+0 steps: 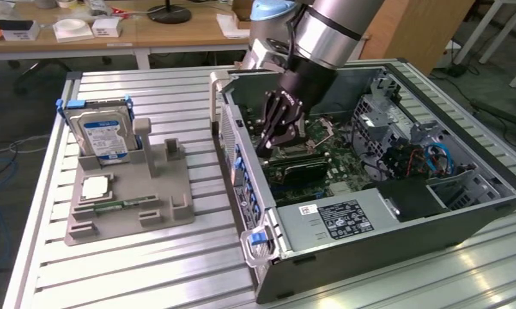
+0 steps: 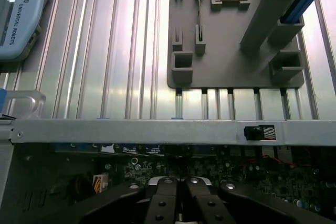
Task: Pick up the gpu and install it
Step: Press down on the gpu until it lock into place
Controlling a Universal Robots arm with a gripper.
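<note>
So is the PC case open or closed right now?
Open. The case lies on its side with the panel off, the motherboard exposed, and the claw reaching down inside.

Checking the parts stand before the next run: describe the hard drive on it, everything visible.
The hard drive is a boxy silver metal unit with a blue-and-white label on its broad face. It stands upright on edge in a slot at the rear of the grey parts stand, on the exterior view's left, framed by a blue plastic bracket along its top and sides. Only the stand and bracket touch it; it stands apart from the open computer case.
</note>
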